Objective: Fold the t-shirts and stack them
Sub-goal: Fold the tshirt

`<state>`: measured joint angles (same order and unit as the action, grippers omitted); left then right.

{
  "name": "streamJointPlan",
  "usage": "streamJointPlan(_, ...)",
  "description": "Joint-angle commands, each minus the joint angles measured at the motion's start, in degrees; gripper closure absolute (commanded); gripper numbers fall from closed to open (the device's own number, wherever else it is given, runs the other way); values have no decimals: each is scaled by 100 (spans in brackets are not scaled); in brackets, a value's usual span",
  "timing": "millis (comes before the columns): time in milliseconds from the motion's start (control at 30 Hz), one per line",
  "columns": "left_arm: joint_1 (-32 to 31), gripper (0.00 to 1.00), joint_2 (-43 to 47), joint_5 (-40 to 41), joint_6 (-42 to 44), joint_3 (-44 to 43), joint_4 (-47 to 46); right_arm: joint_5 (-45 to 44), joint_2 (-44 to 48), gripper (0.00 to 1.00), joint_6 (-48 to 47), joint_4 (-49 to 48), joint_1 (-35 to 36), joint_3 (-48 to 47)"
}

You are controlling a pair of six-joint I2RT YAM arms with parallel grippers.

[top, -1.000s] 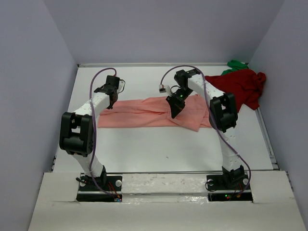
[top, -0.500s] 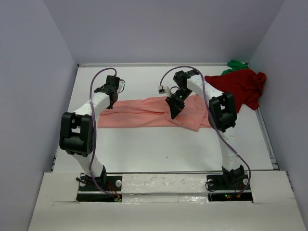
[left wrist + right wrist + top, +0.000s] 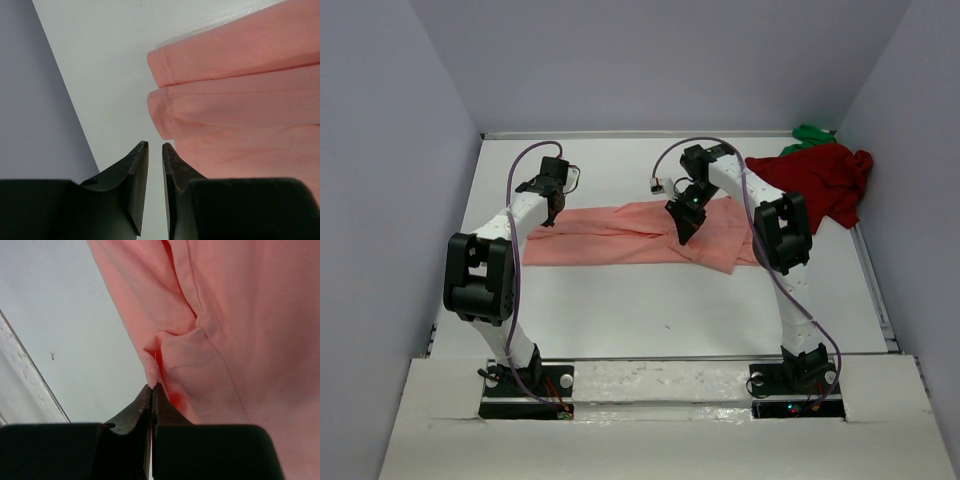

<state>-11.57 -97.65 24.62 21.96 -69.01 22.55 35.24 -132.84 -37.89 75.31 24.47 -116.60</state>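
A salmon-pink t-shirt (image 3: 610, 235) lies folded into a long band across the middle of the white table (image 3: 650, 300). My right gripper (image 3: 682, 235) is shut on a small pinched fold of it (image 3: 151, 386), near the band's right part; the pink cloth (image 3: 240, 315) fills that wrist view. Just off the band's left end hovers my left gripper (image 3: 552, 215), its tips (image 3: 155, 145) a narrow gap apart with only table between them, next to the shirt's folded edge (image 3: 240, 100). A dark red t-shirt (image 3: 820, 180) lies crumpled at the back right, a green one (image 3: 810, 133) peeking out behind it.
Lavender walls enclose the table on the left, back and right. A small white plug (image 3: 658, 184) hangs on the right arm's cable above the shirt. A raised white rail (image 3: 880, 300) runs along the table's right edge.
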Motion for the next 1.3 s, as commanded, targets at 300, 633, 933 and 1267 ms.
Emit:
streamJointPlan(300, -47, 70, 9, 60, 28, 2, 57, -431, 39, 100, 212, -192, 49, -785)
streamJointPlan(633, -73, 70, -18, 60, 28, -7, 66, -439, -102, 100, 229, -25, 49, -1234)
streamJointPlan(933, -100, 70, -79, 69, 37, -60, 101, -325, -85, 100, 80, 344, 49, -1270)
streamJointPlan(1267, -152, 70, -132, 95, 28, -139, 145, -114, 767, 100, -113, 476, 49, -92)
